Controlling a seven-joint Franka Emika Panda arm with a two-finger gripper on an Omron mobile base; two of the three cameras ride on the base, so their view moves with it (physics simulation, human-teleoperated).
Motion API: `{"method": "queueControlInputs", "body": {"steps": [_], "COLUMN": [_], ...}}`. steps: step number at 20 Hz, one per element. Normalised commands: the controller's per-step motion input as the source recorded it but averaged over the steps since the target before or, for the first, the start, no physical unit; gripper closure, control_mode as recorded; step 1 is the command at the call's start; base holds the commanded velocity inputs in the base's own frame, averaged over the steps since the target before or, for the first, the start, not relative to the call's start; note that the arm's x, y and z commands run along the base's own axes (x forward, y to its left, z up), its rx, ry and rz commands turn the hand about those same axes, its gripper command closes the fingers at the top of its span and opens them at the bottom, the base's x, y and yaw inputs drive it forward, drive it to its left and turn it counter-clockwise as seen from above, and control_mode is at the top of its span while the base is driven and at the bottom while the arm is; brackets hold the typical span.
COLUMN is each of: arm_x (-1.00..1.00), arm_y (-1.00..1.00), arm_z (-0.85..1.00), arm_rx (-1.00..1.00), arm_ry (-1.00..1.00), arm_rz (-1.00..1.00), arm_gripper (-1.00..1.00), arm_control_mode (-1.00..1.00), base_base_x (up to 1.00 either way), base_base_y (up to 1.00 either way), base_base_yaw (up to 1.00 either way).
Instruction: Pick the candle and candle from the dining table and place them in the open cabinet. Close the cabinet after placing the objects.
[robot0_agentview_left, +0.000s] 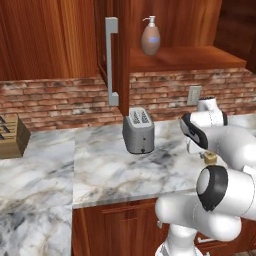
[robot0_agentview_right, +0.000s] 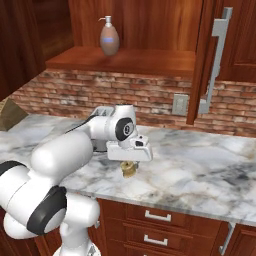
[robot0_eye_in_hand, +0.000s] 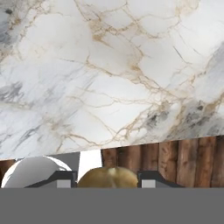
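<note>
Left base view: hand (robot0_agentview_left: 207, 152) low over the marble bench (robot0_agentview_left: 110, 170), a tan candle (robot0_agentview_left: 210, 158) poking out beneath it. The cabinet door (robot0_agentview_left: 121, 55) stands ajar above the toaster (robot0_agentview_left: 138, 131), with a soap bottle (robot0_agentview_left: 150, 36) on the open shelf (robot0_agentview_left: 185, 57).

Right base view: hand clenched on the candle just above the bench, near its front edge. Risk: the lift to the shelf is long, and a shallow grip could let the roundish candle slip.

Hand view: candle sits between the fingertips (robot0_eye_in_hand: 61, 178), marble beyond. Risk: placing close beside the soap bottle may knock it over.
</note>
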Motion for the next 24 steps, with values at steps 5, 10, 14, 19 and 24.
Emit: {"method": "queueControlInputs", "body": {"steps": [5, 10, 14, 19, 24], "arm_x": [0.01, 0.03, 0.10, 0.04, 0.05], "arm_y": [0.00, -0.01, -0.01, 0.02, 0.15], "arm_z": [0.00, 0.29, 1.00, 1.00, 1.00], "arm_rx": [0.00, -0.02, -0.02, 0.00, -0.06], "arm_ry": [0.00, -0.05, -0.30, -0.43, -0.35], "arm_rz": [0.00, 0.02, 0.05, 0.03, 0.00], "arm_gripper": [1.00, 1.00, 1.00, 1.00, 1.00], "arm_control_mode": [-1.00, -1.00, -1.00, -1.00, -1.00], "base_base_x": [0.00, 0.00, 0.00, 0.00, 0.00], "base_base_y": [0.00, 0.00, 0.00, 0.00, 0.00], "base_base_yaw": [0.00, 0.00, 0.00, 0.00, 0.00]}}
